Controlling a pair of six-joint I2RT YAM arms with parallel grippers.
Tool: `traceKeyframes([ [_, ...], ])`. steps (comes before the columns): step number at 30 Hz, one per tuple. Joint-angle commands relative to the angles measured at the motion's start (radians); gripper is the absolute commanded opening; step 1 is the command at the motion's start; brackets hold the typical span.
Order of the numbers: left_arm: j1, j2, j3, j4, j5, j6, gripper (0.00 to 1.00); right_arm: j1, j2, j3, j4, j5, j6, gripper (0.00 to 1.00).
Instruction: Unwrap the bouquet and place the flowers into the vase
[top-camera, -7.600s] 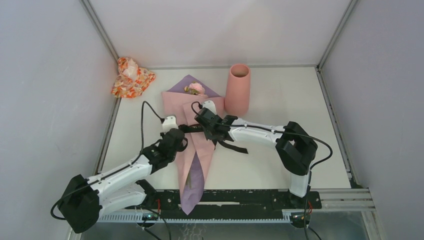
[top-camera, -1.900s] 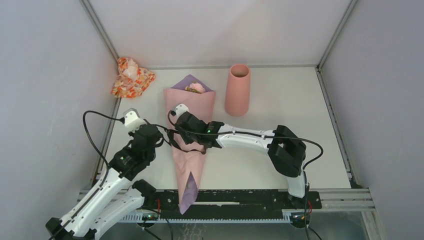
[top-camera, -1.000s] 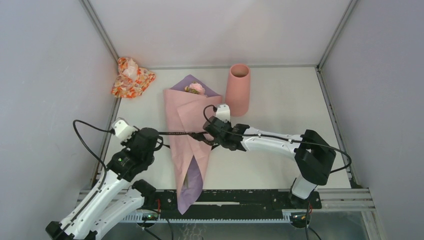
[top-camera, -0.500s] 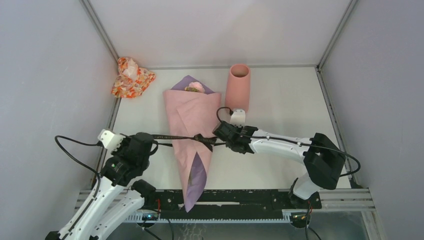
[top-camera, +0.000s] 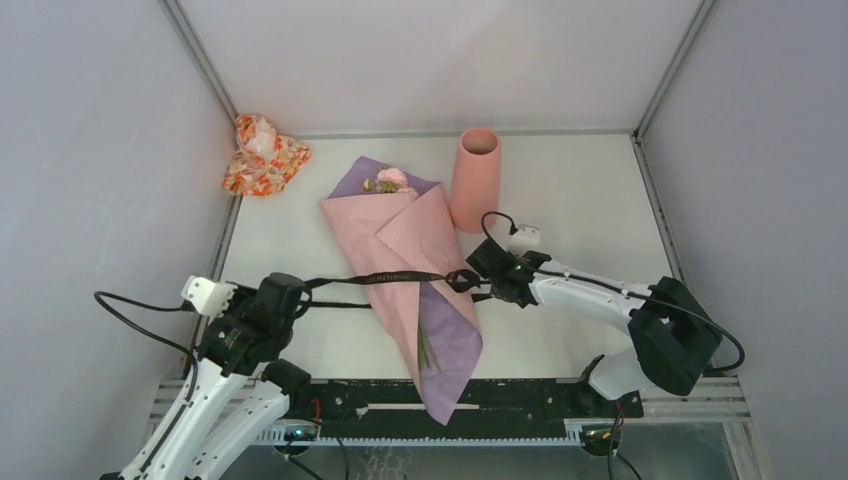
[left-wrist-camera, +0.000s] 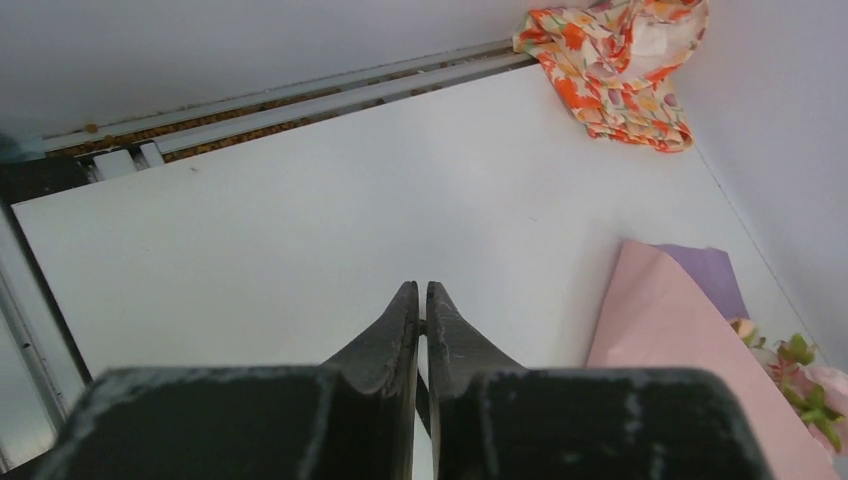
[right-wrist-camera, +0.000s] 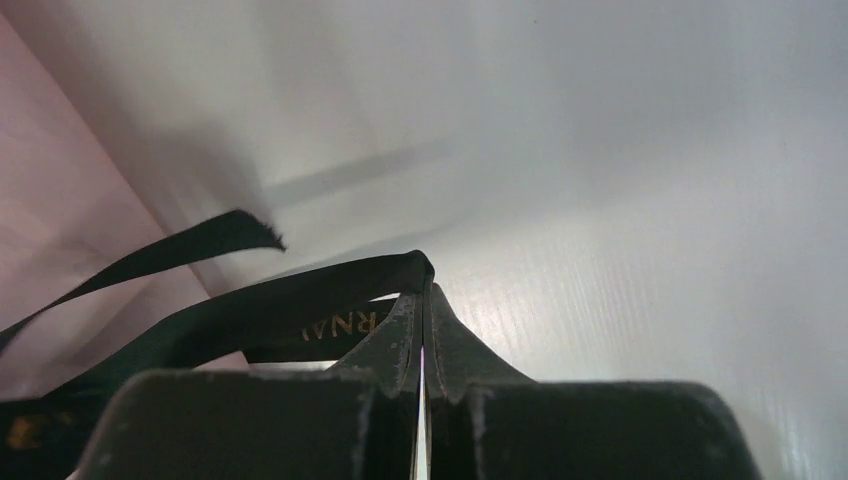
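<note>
- The right gripper (top-camera: 470, 280) has its fingers pressed together on a loop of the black ribbon (top-camera: 390, 277). Its wrist view shows the ribbon folded over the fingertips.
- The left gripper (top-camera: 300, 290) has its fingers close together, with only a thin slit between them. The ribbon's other end runs to it in the overhead view, but whether it is pinched there cannot be told.
- The bouquet (top-camera: 405, 235) lies flat on the table (top-camera: 570, 200) between the two grippers. It is just left of the right gripper and well off to the right of the left gripper, so the right arm is nearer.
- Its long axis crosses the ribbon line. The heads of the flowers (top-camera: 390, 181) lie beyond and left of the right gripper, and the pointed tip lies nearer than it, toward the arm bases.
- The ribbon stretches almost straight from one gripper to the other, over the pink paper.
- On the near side of the ribbon, the lilac inner sheet lies open and green stems show.
- The vase (top-camera: 475, 180) stands upright straight beyond the right gripper, just beside the bouquet's right edge.
- Judgement: the coming move likely means wrapping or tying the ribbon around the bouquet.
- A floral cloth bundle (top-camera: 262, 155) lies far beyond the left gripper.
</note>
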Motion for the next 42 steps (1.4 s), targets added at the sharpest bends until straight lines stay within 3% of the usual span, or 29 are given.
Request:
traceKeyframes([
  [1, 0.014, 0.04, 0.045, -0.104, -0.055, -0.128, 0.12, -0.006, -0.009, -0.004, -0.02, -0.013, 0.062, 0.0],
  [6, 0.016, 0.048, 0.056, -0.116, -0.052, -0.136, 0.19, -0.011, -0.044, -0.003, -0.071, 0.024, 0.112, 0.16],
  [7, 0.016, 0.041, 0.054, -0.09, -0.044, -0.095, 0.21, -0.011, -0.068, -0.003, -0.085, 0.035, 0.117, 0.19],
  [9, 0.015, 0.021, 0.037, 0.113, 0.007, 0.11, 0.22, -0.008, -0.13, 0.001, -0.104, 0.06, 0.115, 0.21],
  [11, 0.015, -0.006, -0.014, 0.373, 0.141, 0.354, 0.22, 0.004, -0.198, 0.017, -0.113, 0.08, 0.095, 0.24],
  [15, 0.015, 0.037, -0.141, 0.877, 0.655, 0.662, 0.32, 0.067, -0.309, 0.05, -0.015, 0.083, -0.047, 0.4],
  [21, -0.007, 0.39, -0.038, 1.01, 1.058, 0.828, 0.36, 0.127, -0.447, 0.068, 0.041, 0.083, -0.134, 0.6],
  [28, -0.214, 0.597, 0.094, 0.991, 0.991, 0.986, 0.55, 0.139, -0.526, 0.062, 0.068, 0.058, -0.19, 0.66],
  [34, -0.255, 0.73, 0.169, 0.939, 0.978, 1.033, 0.61, 0.138, -0.554, 0.041, 0.073, 0.054, -0.192, 0.67],
  [42, -0.297, 0.895, 0.21, 0.918, 0.956, 1.046, 0.6, 0.135, -0.578, 0.024, 0.08, 0.049, -0.192, 0.66],
])
